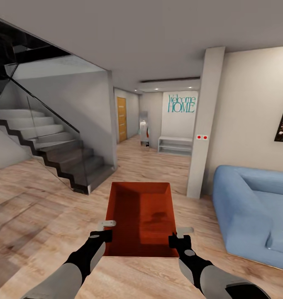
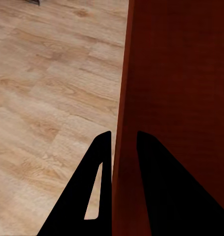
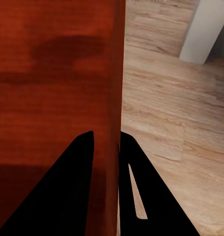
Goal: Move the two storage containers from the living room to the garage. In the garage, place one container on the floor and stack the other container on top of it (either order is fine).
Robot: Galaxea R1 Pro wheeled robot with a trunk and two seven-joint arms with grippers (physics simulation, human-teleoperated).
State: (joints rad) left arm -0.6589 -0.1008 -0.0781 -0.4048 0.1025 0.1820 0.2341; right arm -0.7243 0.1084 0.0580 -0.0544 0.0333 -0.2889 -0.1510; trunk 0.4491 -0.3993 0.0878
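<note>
An orange-red storage container (image 1: 141,216) hangs level in front of me above the light wood plank floor (image 1: 42,207), held from both sides. My left gripper (image 1: 105,234) is shut on its left wall; in the left wrist view the two black fingers straddle that thin wall (image 2: 120,98), with the gripper (image 2: 124,140) pinching it. My right gripper (image 1: 176,237) is shut on the right wall, and the right wrist view shows its fingers either side of the wall, the gripper (image 3: 107,137) over the bin's flat bottom (image 3: 52,88). A second container is out of view.
A dark staircase with a glass rail (image 1: 54,145) rises at the left. A blue sofa (image 1: 253,216) stands at the right in front of a white pillar (image 1: 203,124). Straight ahead a hallway runs to a wooden door (image 1: 122,118) and a low white shelf (image 1: 174,145).
</note>
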